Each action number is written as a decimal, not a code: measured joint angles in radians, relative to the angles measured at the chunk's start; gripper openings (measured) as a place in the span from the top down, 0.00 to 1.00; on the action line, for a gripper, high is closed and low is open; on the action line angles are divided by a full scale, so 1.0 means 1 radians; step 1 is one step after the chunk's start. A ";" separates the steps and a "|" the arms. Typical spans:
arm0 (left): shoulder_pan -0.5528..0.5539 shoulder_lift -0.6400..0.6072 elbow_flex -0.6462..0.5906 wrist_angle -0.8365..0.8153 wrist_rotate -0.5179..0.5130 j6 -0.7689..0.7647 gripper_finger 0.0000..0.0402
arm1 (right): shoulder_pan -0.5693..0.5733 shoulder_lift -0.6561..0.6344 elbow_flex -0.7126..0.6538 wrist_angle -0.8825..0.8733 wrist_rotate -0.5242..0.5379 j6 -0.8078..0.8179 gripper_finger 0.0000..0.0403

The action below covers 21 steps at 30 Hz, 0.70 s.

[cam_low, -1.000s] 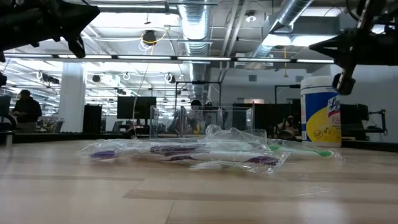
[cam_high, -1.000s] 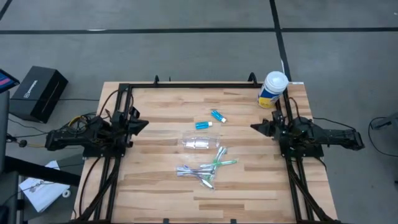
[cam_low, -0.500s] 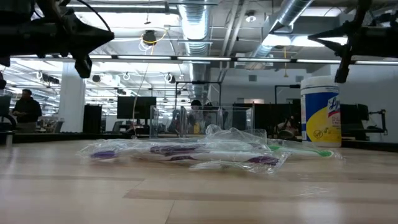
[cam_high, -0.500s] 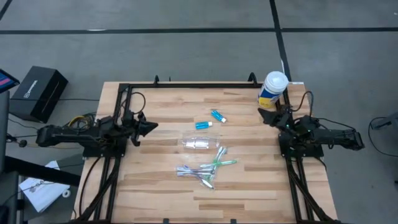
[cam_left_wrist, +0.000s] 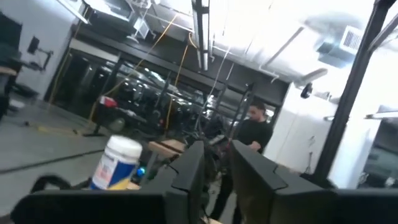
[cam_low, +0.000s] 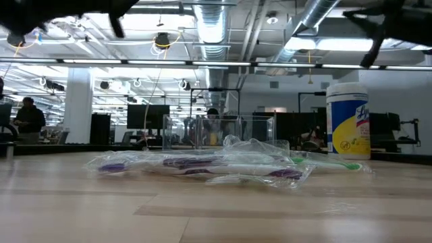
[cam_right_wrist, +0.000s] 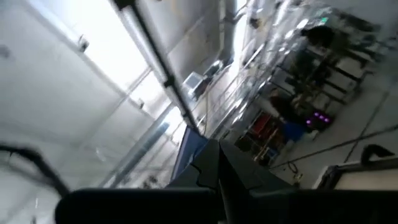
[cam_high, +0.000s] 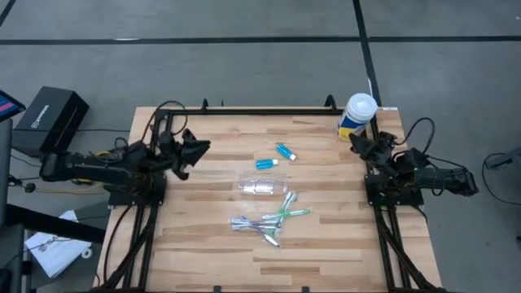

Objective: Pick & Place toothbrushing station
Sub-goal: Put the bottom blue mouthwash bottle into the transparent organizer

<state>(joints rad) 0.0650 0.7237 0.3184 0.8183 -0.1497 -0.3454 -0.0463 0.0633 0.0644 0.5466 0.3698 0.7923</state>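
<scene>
Small clear plastic container (cam_high: 259, 188) lies on its side at table centre; thin green and purple-white toothbrushes (cam_high: 271, 221) at its 6 o'clock, two small blue white-capped tubes (cam_high: 275, 157) at 12. Likely light, slippery, crushable; grip container mid-body. Left gripper (cam_high: 198, 151) hovers at 9 o'clock, fingers slightly apart; right gripper (cam_high: 361, 145) at 3 o'clock, fingers together.

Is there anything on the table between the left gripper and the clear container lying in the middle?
Nothing visible. In the high view the left gripper sits over bare wood at the table's left, and the boards between it and the clear container are bare. The two blue tubes lie farther back, off that line.
</scene>
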 joint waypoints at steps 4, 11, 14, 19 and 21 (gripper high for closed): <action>0.016 0.170 0.191 -0.024 0.053 0.031 0.77 | -0.005 0.113 0.114 0.092 -0.007 -0.130 1.00; 0.087 0.444 0.542 -0.380 0.224 0.037 0.77 | -0.047 0.453 0.398 0.042 -0.044 -0.316 0.93; 0.109 0.533 0.640 -0.525 0.260 0.070 0.77 | -0.069 0.573 0.547 -0.025 -0.044 -0.546 0.89; 0.142 0.595 0.736 -0.742 0.293 0.131 0.77 | -0.116 0.674 0.830 -0.340 -0.031 -0.711 0.86; 0.152 0.613 0.738 -0.820 0.293 0.161 0.77 | -0.137 0.695 0.949 -0.580 -0.028 -0.719 0.86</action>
<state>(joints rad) 0.2169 1.3364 1.0565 -0.0014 0.1436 -0.1841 -0.1829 0.7581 1.0137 -0.0332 0.3414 0.0732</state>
